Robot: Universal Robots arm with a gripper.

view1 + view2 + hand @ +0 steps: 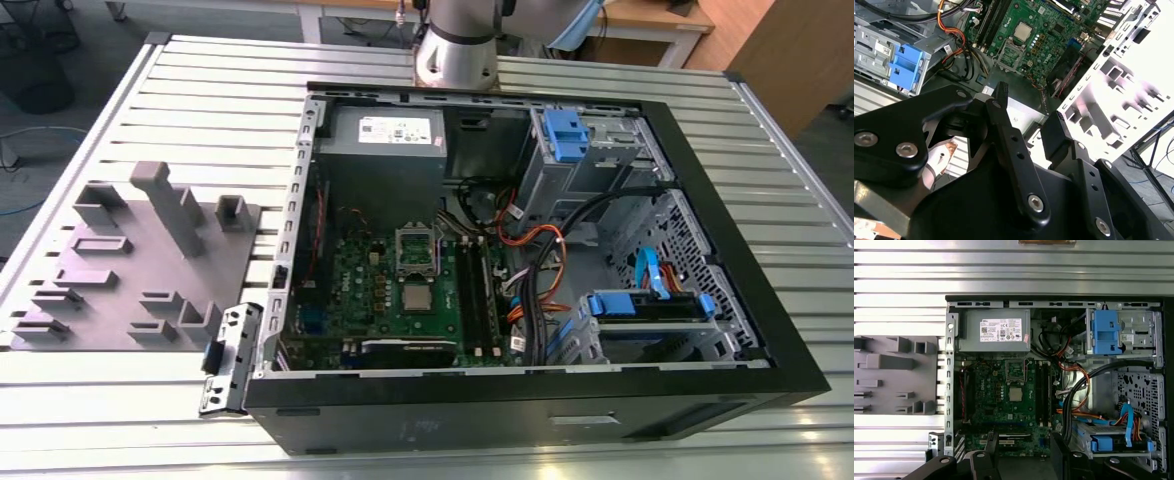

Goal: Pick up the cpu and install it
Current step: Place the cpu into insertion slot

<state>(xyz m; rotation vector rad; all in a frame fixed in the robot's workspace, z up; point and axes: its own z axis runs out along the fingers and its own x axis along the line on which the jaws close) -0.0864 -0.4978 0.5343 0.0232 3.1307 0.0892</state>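
The cpu is a small silvery square lying flat on the green motherboard inside the open computer case. It also shows in both wrist views. Just beyond it sits the socket's open metal frame, with the green board showing through it. My gripper hangs high above the case, well away from the cpu. It is open, with two black fingers apart and nothing between them.
The case lies on a slatted metal table. A grey power supply, blue drive caddies and orange and black cables crowd the case. A grey slotted fixture block lies at the exterior view's left. The arm's base stands behind the case.
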